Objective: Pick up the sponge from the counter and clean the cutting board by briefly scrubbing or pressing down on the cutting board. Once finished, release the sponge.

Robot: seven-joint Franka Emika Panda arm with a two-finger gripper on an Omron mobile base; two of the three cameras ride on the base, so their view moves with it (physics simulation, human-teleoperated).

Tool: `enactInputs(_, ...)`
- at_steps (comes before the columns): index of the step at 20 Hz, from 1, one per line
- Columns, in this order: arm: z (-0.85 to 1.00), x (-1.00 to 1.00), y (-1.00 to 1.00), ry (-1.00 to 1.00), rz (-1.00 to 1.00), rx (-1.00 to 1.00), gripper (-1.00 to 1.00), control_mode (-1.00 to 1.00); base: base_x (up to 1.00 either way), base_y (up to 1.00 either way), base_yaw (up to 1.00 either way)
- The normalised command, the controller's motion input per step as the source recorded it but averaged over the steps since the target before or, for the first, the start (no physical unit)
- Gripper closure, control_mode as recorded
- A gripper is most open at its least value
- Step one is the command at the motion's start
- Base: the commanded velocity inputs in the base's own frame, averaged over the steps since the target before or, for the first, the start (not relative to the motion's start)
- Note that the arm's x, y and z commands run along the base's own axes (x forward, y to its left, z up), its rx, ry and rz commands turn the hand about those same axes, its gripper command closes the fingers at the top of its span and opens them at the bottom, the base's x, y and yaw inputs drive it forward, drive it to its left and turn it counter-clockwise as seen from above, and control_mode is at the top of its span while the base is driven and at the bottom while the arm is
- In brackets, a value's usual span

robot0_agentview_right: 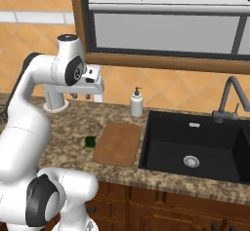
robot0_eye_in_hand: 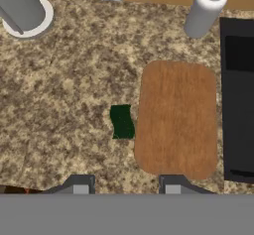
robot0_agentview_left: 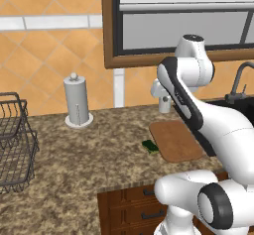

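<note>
A small dark green sponge [robot0_eye_in_hand: 122,122] lies flat on the speckled granite counter [robot0_agentview_left: 89,149], just off the left edge of the reddish-brown cutting board [robot0_eye_in_hand: 177,117]. In the left base view the sponge [robot0_agentview_left: 150,146] is beside the middle of the board's [robot0_agentview_left: 176,140] left edge; from the right base the sponge [robot0_agentview_right: 90,142] sits left of the board [robot0_agentview_right: 118,144]. My gripper [robot0_eye_in_hand: 126,183] hovers high above the counter, open, nothing between its fingertips [robot0_eye_in_hand: 82,182]. It hangs from the hand [robot0_agentview_right: 81,96] over the counter's front part.
A white soap bottle [robot0_agentview_right: 136,103] stands behind the board. A paper towel holder [robot0_agentview_left: 78,101] stands at the back left. The black sink [robot0_agentview_right: 195,147] with its faucet [robot0_agentview_right: 229,98] lies right of the board. A wire basket [robot0_agentview_left: 15,145] sits at the far left.
</note>
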Motion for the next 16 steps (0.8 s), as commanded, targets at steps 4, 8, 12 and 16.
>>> enactInputs(4,-0.09,-0.06,0.08,0.0,0.02,-0.03,-1.0,-1.0,0.0,0.0,0.0)
enactInputs(8,-0.42,0.0,0.39,0.1,0.04,-0.13,-1.0,-1.0,0.0,0.0,0.0)
enactInputs(12,-0.63,0.0,0.23,0.07,0.03,-0.08,-1.0,-1.0,0.0,0.0,0.0)
enactInputs(16,-0.62,0.13,0.0,0.01,0.04,0.0,-1.0,-1.0,0.0,0.0,0.0)
